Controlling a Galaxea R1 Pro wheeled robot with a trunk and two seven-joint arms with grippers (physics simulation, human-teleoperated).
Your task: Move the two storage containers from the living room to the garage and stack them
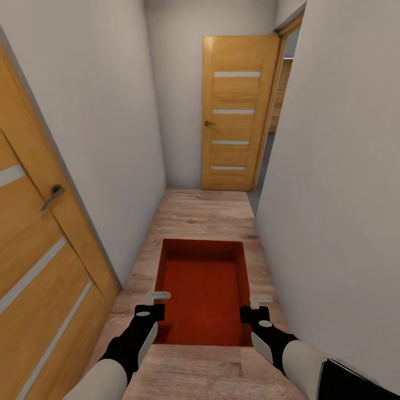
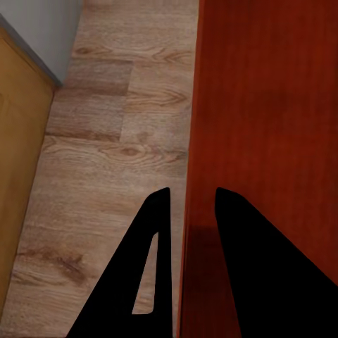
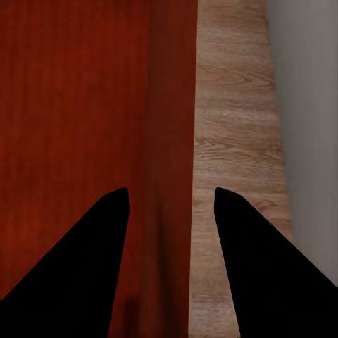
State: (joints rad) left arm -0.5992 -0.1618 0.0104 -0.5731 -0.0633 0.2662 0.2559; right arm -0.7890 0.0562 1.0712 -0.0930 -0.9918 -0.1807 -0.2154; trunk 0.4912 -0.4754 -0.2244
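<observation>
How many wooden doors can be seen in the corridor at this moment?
2. One wooden door stands close at the left wall, with a lever handle. The other door is at the far end, open; the corridor may continue behind it.

Narrow white-walled hallway point(image 1: 116, 111), wood plank floor point(image 1: 205, 214) (light-toned), wooden doors point(image 1: 236, 114) ahead and left.

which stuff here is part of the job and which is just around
Job:
- storage container, held between both grippers
- left gripper on its left wall
- right gripper on its right wall

Just around:
- far door
- near door
- wood plank floor
</observation>
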